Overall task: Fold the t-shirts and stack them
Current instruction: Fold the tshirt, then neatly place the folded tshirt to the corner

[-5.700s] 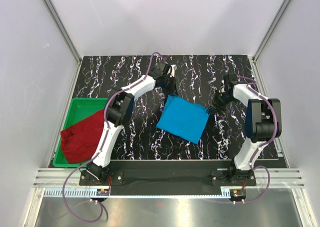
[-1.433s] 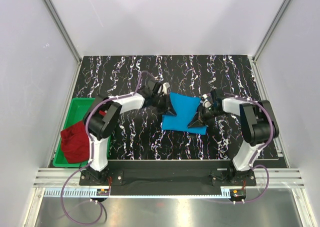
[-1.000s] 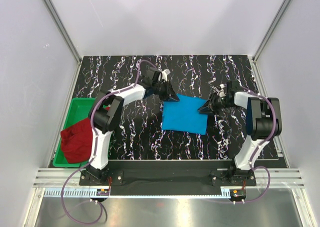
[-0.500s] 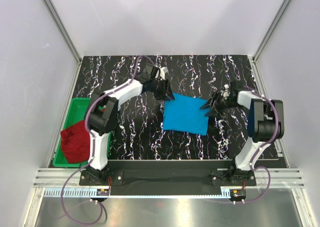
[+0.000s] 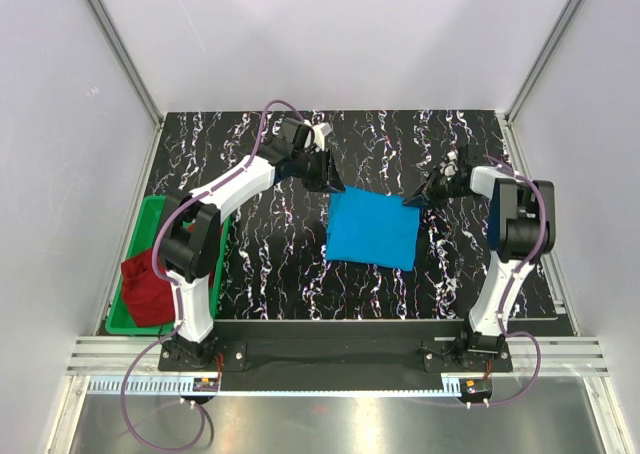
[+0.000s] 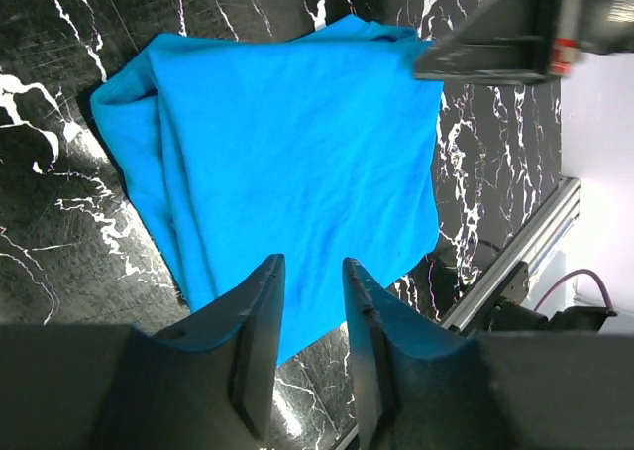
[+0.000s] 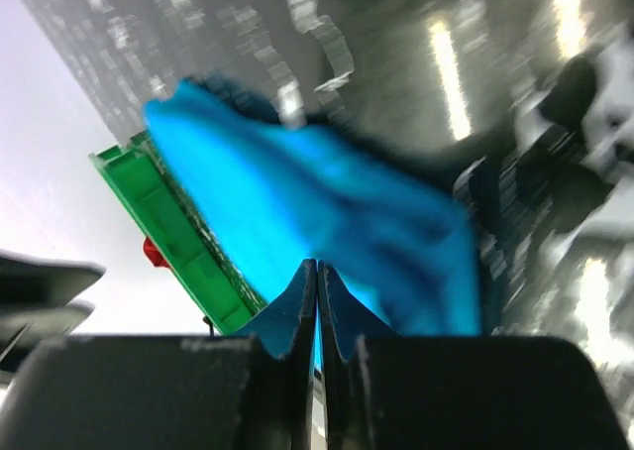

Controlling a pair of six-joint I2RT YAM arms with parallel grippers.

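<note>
The sky-blue t-shirt (image 5: pixel 372 232) lies folded in a flat rectangle mid-table, and fills the left wrist view (image 6: pixel 297 163). My left gripper (image 5: pixel 333 185) hovers just past its far left corner; its jaws (image 6: pixel 311 264) stand open with nothing between them. My right gripper (image 5: pixel 410 201) sits off the shirt's far right corner, jaws (image 7: pixel 317 265) pressed shut on nothing, the blue cloth (image 7: pixel 327 212) blurred beyond them. The dark red t-shirt (image 5: pixel 147 288) lies crumpled in the green bin (image 5: pixel 152 212) at the left.
The black marbled table (image 5: pixel 400 139) is walled by white panels at the back and both sides. An aluminium rail (image 5: pixel 330 354) runs along the near edge by the arm bases. The right arm's gripper (image 6: pixel 495 44) shows at the top right of the left wrist view.
The left gripper has risen over the blue t-shirt's far left corner, and the right has moved slightly toward the back of the table. The right jaws have closed. The shirt lies still, folded about as small as several seconds ago.
</note>
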